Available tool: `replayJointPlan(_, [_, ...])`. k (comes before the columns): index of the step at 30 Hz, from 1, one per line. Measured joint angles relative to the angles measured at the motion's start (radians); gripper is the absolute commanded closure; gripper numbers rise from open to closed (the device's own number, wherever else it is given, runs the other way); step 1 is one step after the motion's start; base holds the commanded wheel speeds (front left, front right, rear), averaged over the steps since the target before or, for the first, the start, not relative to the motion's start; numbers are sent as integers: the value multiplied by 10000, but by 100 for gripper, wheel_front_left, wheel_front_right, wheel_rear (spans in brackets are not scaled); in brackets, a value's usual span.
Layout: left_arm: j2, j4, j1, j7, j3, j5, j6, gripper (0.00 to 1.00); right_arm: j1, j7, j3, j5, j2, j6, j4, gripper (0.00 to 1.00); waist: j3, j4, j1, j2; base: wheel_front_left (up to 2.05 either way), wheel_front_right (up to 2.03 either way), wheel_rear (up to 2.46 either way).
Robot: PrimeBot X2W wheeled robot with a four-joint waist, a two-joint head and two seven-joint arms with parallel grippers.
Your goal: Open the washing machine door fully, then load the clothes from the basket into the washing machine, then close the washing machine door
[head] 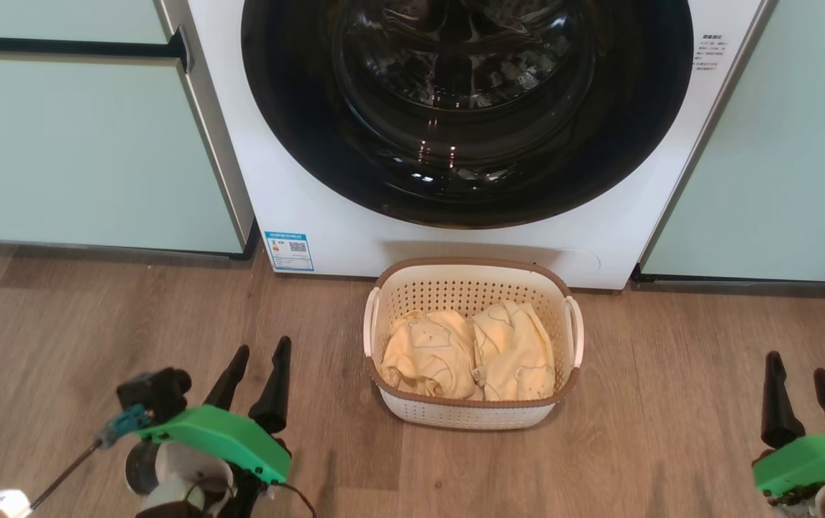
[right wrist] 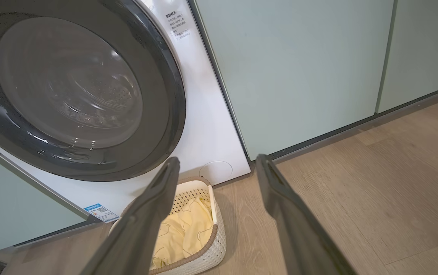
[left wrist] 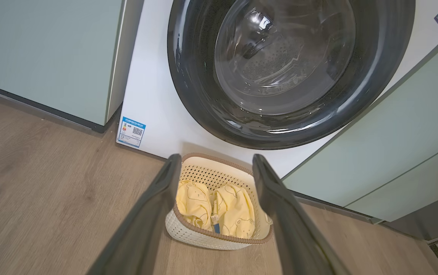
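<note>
Washing machine (head: 354, 230) wears a blue QR sticker (head: 288, 251), print unreadable; left claw (head: 262, 346) and right claw (head: 798, 365) gape empty.

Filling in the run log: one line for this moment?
door: shut | clothes: in basket | left gripper: open, empty | right gripper: open, empty

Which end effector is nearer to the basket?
Left. The left end effector is a short way left of the basket; the right end effector stands farther off on its right.
</note>
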Motion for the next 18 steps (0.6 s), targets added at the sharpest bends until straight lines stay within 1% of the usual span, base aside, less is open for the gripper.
replayJointPlan(18, [13,92,-212,-443,-305,2027,-13,0,-204,-500,268,-2061,-13,0,100,0,69,-3,0,0,0,0,0])
